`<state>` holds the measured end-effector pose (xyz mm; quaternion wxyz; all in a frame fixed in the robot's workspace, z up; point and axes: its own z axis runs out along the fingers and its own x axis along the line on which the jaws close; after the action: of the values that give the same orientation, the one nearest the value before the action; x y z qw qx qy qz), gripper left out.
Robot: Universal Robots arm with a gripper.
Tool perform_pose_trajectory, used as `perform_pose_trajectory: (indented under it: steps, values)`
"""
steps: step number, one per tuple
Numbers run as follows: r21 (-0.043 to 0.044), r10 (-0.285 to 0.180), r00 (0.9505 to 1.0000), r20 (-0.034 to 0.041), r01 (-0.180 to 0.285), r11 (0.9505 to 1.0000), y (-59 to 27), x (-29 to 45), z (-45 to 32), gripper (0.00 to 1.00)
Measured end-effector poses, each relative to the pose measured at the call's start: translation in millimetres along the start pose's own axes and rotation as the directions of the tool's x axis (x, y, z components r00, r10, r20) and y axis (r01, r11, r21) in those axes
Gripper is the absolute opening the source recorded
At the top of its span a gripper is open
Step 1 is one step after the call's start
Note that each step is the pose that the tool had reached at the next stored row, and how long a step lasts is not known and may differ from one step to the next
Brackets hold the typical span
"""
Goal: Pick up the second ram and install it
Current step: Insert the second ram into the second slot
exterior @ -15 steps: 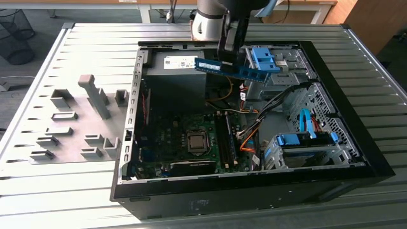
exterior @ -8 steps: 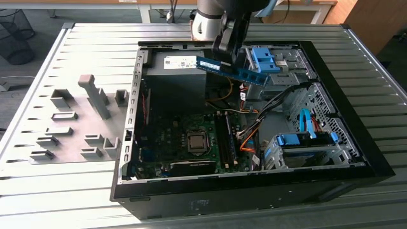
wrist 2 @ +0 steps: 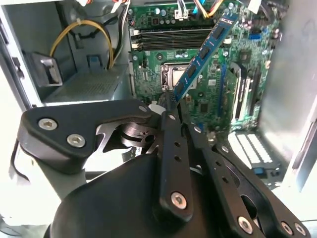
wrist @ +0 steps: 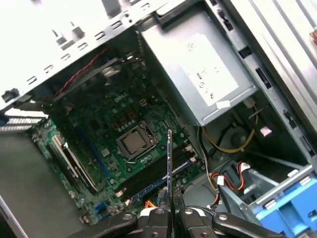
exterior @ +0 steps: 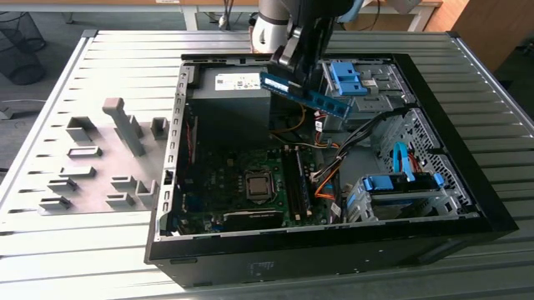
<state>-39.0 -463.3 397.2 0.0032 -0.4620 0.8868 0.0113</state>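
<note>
Blue and thin, the second ram [exterior: 304,94] is pinched near its middle by the gripper [wrist 2: 171,101], whose fingers are clamped on it. Its long side sticks out on both sides of the fingers. It hangs in the air above the green motherboard [exterior: 242,181], not touching it. The long dark memory slots [exterior: 298,181] lie below, beside the square processor socket [exterior: 259,185]. Orange cables [exterior: 327,187] sit close by them.
</note>
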Motion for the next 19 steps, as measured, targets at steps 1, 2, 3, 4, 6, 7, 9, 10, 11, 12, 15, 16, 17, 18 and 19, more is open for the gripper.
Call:
perform_pose_trajectory:
  steps: [1,2,3,4,6,7,9,10,11,12,15,16,17,18,19]
  values:
    - [0.0003,0.018,0.9998,0.0003,-0.018,0.9998,0.0,0.0,0.3,0.14]
    - [0.0006,0.036,0.9994,0.0006,-0.036,0.9994,0.0,0.0,0.6,0.14]
    - [0.0009,0.054,0.9985,0.0009,-0.054,0.9985,0.0,0.0,0.9,0.14]
    - [0.0011,0.072,0.9974,0.0013,-0.072,0.9974,0.0,0.0,1.2,0.14]
    - [0.0016,0.109,0.994,0.0019,-0.109,0.994,0.0,0.0,1.8,0.14]
    - [0.002,0.127,0.9919,0.0022,-0.127,0.9919,0.0,0.0,2.1,0.14]
    - [0.0024,0.163,0.9867,0.003,-0.163,0.9867,0.0,0.0,2.8,0.14]
    - [0.0027,0.18,0.9836,0.0033,-0.18,0.9836,-0.1,0.0,3.1,0.14]
    - [0.0029,0.198,0.9802,0.0037,-0.198,0.9802,-0.1,0.0,3.4,0.14]
    - [0.0031,0.217,0.9762,0.0041,-0.217,0.9762,-0.1,0.1,3.8,0.14]
    - [0.0037,0.269,0.9631,0.0052,-0.269,0.9631,-0.1,0.1,4.7,0.14]
    - [0.0039,0.286,0.9581,0.0056,-0.286,0.9582,-0.1,0.1,5.1,0.14]
    - [0.0041,0.304,0.9528,0.0059,-0.304,0.9528,-0.1,0.1,5.4,0.14]
    - [0.0043,0.32,0.9473,0.0063,-0.32,0.9473,-0.1,0.1,5.8,0.14]
    - [0.0045,0.339,0.9407,0.0068,-0.339,0.9407,-0.1,0.1,6.1,0.14]
